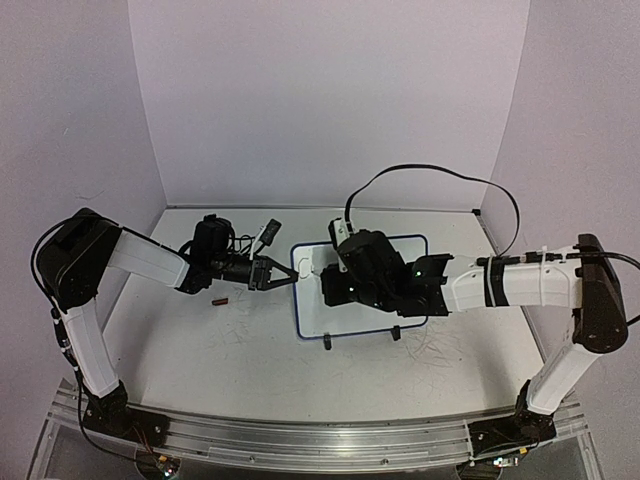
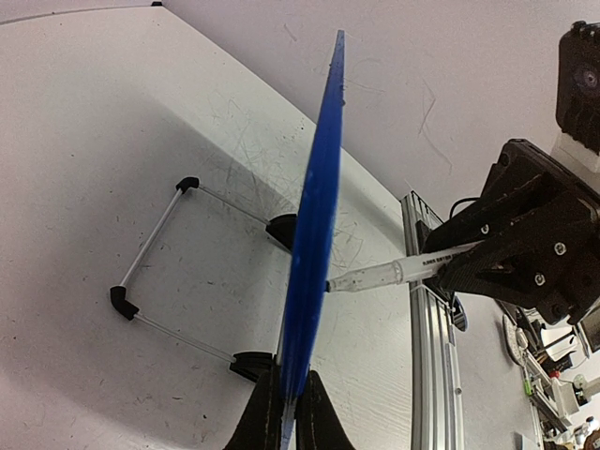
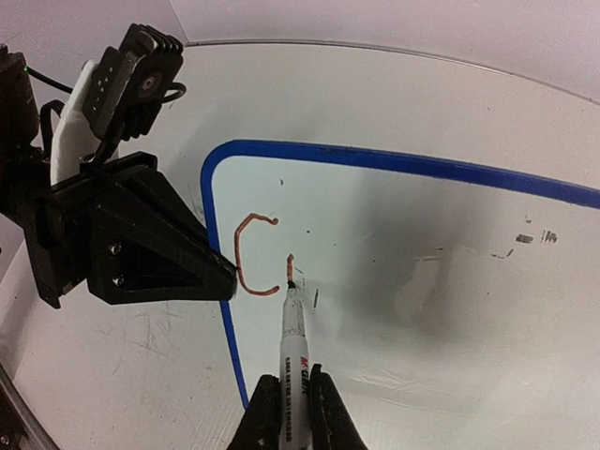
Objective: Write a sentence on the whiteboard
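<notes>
Your right gripper [image 3: 289, 403] is clamped tight on a marker [image 3: 294, 328], whose tip touches the whiteboard [image 3: 422, 216]. Your left gripper [image 2: 286, 398] is pinched onto the board's blue frame at its 9 o'clock edge. Seen from above, the board sits mid-table. The sentence [image 3: 248, 255] is only a reddish C plus a short stroke.

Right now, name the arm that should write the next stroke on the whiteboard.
Right: the right end effector grips the marker, tip on the whiteboard; the left end effector clamps its edge.
</notes>
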Controlling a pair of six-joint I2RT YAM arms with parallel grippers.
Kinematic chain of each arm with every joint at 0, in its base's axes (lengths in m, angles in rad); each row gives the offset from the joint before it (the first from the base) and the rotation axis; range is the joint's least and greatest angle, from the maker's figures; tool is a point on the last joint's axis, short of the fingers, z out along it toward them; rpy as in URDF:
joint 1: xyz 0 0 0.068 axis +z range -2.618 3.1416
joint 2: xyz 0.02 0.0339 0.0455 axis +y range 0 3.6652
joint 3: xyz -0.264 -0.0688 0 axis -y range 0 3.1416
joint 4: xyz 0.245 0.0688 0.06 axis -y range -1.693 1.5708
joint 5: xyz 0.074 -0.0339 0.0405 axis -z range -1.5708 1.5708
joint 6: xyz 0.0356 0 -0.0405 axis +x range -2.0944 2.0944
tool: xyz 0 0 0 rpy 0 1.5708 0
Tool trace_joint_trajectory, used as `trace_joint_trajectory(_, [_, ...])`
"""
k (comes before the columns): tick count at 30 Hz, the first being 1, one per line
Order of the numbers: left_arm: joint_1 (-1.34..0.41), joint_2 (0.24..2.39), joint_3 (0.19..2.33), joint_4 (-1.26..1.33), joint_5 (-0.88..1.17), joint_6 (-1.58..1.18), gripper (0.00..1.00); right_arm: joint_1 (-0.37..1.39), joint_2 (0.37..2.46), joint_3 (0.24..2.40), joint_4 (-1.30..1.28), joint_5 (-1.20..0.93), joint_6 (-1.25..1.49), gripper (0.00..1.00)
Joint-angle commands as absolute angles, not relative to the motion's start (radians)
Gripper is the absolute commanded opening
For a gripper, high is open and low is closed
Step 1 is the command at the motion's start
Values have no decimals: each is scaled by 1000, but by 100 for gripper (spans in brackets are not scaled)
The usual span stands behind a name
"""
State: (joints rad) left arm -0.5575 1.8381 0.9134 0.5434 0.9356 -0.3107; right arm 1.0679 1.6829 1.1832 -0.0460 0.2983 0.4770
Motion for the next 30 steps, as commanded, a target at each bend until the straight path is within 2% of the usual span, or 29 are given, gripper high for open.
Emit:
trace_joint_trajectory(1, [-560,1823,903,551,964,-325,0,1068,1668,1169,-66,324,491,0])
trace_joint_trajectory(30, [-561,1824,904,551,969,-327,0,1067,1627,1154,-67,410,502,0])
